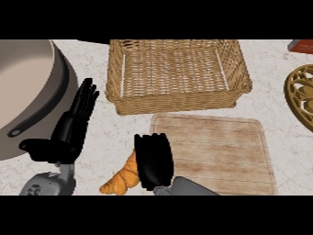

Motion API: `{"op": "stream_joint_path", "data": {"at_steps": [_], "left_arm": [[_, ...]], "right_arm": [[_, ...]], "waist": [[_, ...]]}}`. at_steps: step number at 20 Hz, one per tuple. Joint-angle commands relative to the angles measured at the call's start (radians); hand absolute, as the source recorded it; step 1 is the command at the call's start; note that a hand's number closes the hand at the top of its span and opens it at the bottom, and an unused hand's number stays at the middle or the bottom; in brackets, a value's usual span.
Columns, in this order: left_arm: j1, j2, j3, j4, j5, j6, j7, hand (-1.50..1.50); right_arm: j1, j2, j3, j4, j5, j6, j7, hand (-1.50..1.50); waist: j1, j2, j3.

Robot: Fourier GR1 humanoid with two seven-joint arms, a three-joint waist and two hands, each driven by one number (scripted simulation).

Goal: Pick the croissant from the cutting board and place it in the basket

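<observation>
The golden croissant (120, 178) is held above the counter just off the lower left corner of the wooden cutting board (220, 151), its right side hidden behind my right hand (153, 158). That hand stands over the board's left edge with its fingers curled round the croissant, knuckles pointing away from me. The wicker basket (179, 103) sits just beyond the board and nothing shows inside it. My left hand (73, 128) rests open to the left, fingers up, beside the big pan.
A large grey-brown pan (16, 92) with a dark handle fills the left side. A golden openwork trivet (311, 103) lies at the right edge. A reddish box (309, 46) shows at the top right corner.
</observation>
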Motion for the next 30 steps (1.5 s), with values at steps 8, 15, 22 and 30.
{"op": "stream_joint_path", "data": {"at_steps": [8, 15, 22, 30], "left_arm": [[0.004, -0.010, 0.012, 0.021, -0.003, 0.014, 0.004, 0.00], [0.011, 0.010, 0.052, 0.012, 0.016, 0.013, 0.031, 0.00], [0.032, 0.021, 0.075, -0.012, 0.006, 0.031, 0.031, 0.00], [0.083, 0.015, 0.067, -0.050, -0.011, 0.038, 0.015, 0.00]], "right_arm": [[-0.252, 0.005, 0.093, -0.176, -0.150, -0.387, 0.068, 1.50], [-0.451, 0.004, 0.109, -0.262, -0.239, -0.445, 0.266, 1.50], [-0.562, 0.004, 0.029, -0.212, -0.254, -0.373, 0.400, 1.50], [-0.636, 0.004, 0.010, -0.018, -0.261, -0.316, 0.379, 1.50]], "waist": [[-0.045, -0.022, -0.001], [-0.089, -0.033, -0.003], [-0.126, -0.039, -0.003], [-0.138, -0.029, -0.002]]}}
